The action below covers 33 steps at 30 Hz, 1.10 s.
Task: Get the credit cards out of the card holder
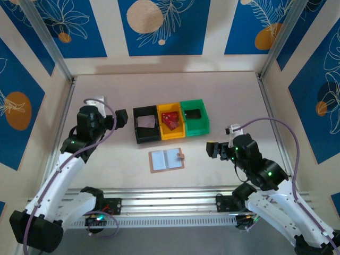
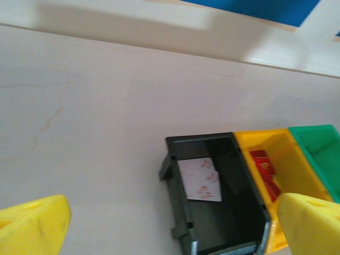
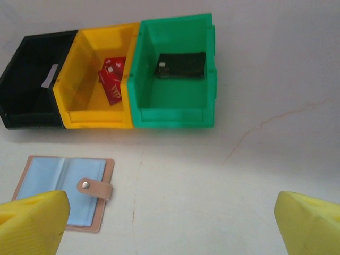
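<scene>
The tan card holder [image 1: 167, 159] lies open and flat on the table in front of the bins, pale pockets up, snap tab [image 3: 95, 187] on its right edge. In the right wrist view the card holder [image 3: 74, 172] sits at lower left, partly behind one finger. Red credit cards [image 3: 112, 79] lie in the yellow bin [image 3: 95, 118], a dark card [image 3: 181, 65] in the green bin [image 3: 172, 114], a pale card [image 2: 201, 179] in the black bin [image 2: 180, 212]. My left gripper [image 1: 121, 119] hangs open left of the black bin. My right gripper [image 1: 214, 149] is open, right of the holder.
The black bin [image 1: 147, 139], yellow bin [image 1: 172, 136] and green bin [image 1: 195, 130] stand side by side mid-table. Patterned blue and cream walls close the table on three sides. Bare tabletop lies left of the bins and around the holder.
</scene>
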### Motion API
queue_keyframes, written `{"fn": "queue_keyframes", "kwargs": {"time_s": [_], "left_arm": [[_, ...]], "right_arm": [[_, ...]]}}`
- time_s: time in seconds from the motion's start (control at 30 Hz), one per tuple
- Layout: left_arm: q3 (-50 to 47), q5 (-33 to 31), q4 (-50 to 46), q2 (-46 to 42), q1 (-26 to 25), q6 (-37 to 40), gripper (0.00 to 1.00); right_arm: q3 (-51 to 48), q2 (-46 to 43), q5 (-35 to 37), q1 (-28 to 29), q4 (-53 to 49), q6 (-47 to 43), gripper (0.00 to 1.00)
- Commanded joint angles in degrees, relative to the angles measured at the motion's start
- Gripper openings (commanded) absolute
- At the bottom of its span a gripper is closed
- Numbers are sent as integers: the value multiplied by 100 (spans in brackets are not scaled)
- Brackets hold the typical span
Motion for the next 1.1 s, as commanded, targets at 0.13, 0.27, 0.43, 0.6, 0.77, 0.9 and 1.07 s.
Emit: {"fn": "queue_keyframes", "kwargs": {"time_s": [0.13, 0.27, 0.43, 0.6, 0.77, 0.9, 1.07], "left_arm": [[-1123, -870, 723, -452, -38, 241, 100], [-1511, -953, 908, -497, -39, 154, 100], [-1851, -1072, 1238, -399, -38, 293, 100], [-2010, -1221, 1391, -380, -38, 421, 100], [-2089, -1423, 1518, -234, -38, 573, 100], [-2181, -1511, 1614, -222, -38, 561, 100], [-2441, -1575, 2040, -251, -37, 629, 100]], "right_arm": [[-451, 44, 253, -74, 1517, -827, 99], [-753, 384, 614, -244, 2127, -1018, 99], [-1120, 736, 827, -850, 2885, -434, 99], [-1239, 1386, 702, -1656, 3425, -297, 99], [-1239, 2293, 1077, -2013, 4367, -675, 99], [-1439, 3030, 954, -2371, 5273, -922, 99], [-1587, 3965, 531, -2825, 6294, -906, 99]]}}
